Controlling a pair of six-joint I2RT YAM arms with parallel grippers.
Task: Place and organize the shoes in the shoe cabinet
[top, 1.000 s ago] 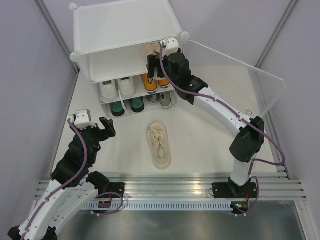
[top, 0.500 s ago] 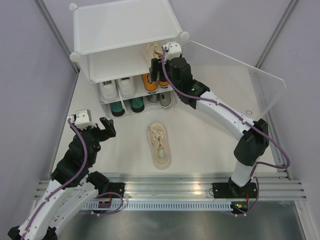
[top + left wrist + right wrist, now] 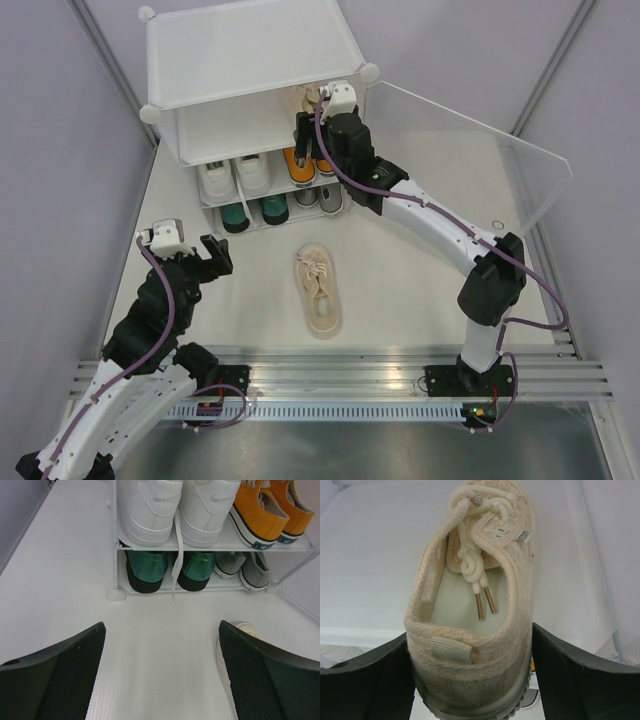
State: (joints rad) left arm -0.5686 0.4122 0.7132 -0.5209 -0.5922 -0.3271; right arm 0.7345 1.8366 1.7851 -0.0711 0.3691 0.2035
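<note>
One beige shoe (image 3: 475, 605) lies toe-first on the top tier of the shoe cabinet (image 3: 240, 50), its heel jutting past the shelf front. My right gripper (image 3: 472, 680) is shut on that heel, one finger against each side; from above it shows at the cabinet's top right (image 3: 312, 118). The other beige shoe (image 3: 320, 290) lies on the table, heel toward me. My left gripper (image 3: 161, 675) hovers open and holds nothing, left of that shoe and in front of the cabinet. The middle tier holds white shoes (image 3: 180, 510) and orange shoes (image 3: 270, 510). The bottom tier holds dark green shoes (image 3: 165, 570) and grey shoes (image 3: 242, 570).
The clear door panel (image 3: 480, 150) stands swung open to the cabinet's right, above the right arm's forearm. A white lace (image 3: 176, 555) dangles from the white shoes down over the bottom tier. Grey walls close in on both sides of the table.
The right gripper's jaws have narrowed onto the beige shoe's heel and the wrist shifted slightly at the top tier. The left arm has not moved.
</note>
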